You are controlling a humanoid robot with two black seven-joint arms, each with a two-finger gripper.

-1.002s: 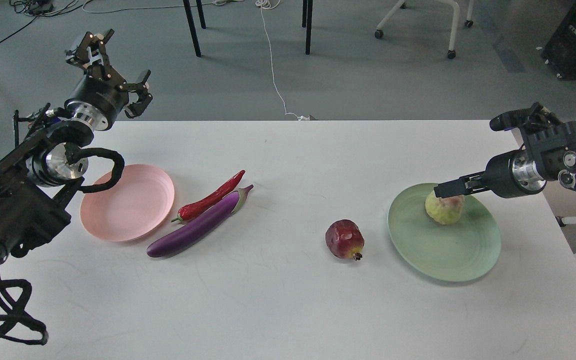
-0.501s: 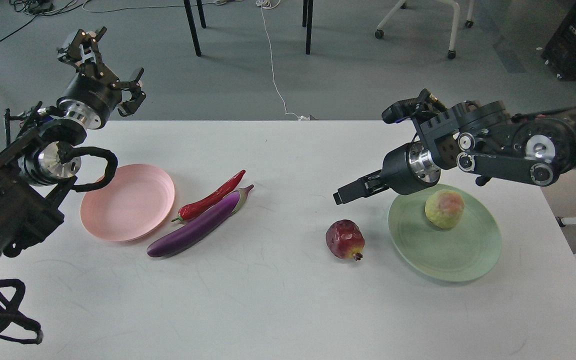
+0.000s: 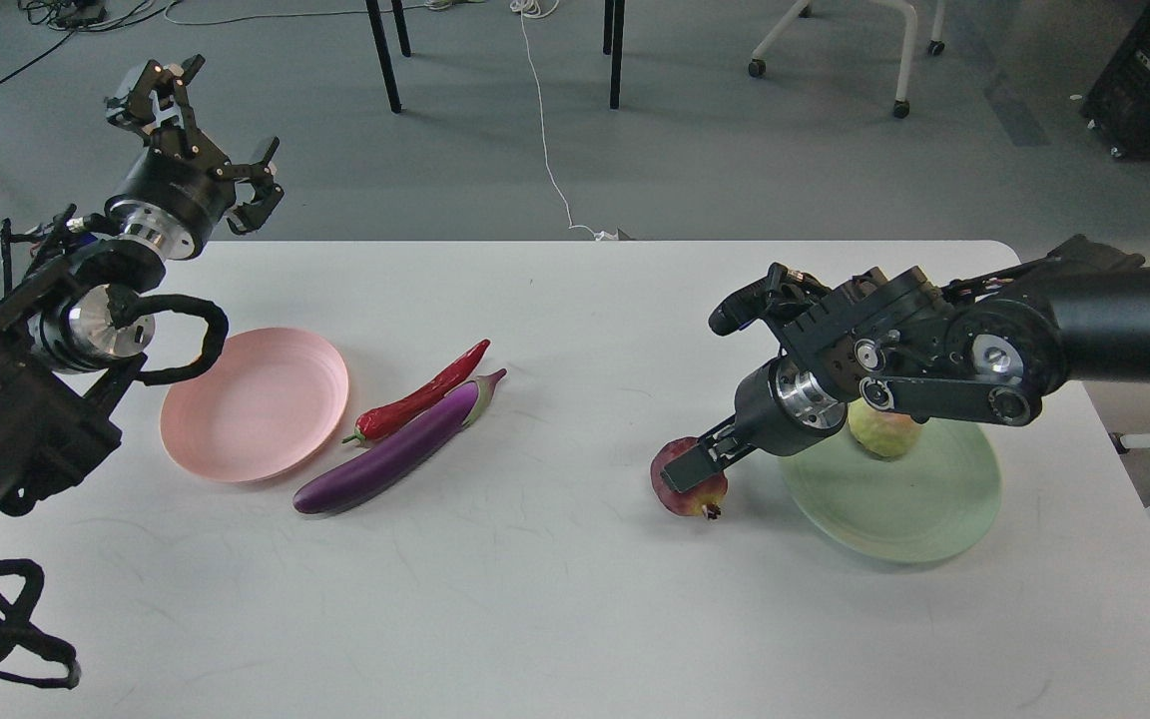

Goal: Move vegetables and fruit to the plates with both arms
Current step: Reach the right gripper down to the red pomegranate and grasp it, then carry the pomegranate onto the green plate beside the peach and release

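On the matte white table [image 3: 555, 599], the glossy purple eggplant [image 3: 390, 449] and curved red chili [image 3: 420, 394] lie touching beside the ringed pink plate [image 3: 256, 404]. The yellow-green fruit [image 3: 884, 431] sits on the green plate [image 3: 894, 499]. The right pincer [image 3: 687, 464] overlaps the dark red pomegranate [image 3: 690, 489]; its spread is unclear. The left pincer [image 3: 198, 130] is spread apart, raised.

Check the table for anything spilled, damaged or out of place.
Nothing stands out. The eggplant, chili pepper and pomegranate lie intact on the table; the yellow-green fruit sits on the green plate.
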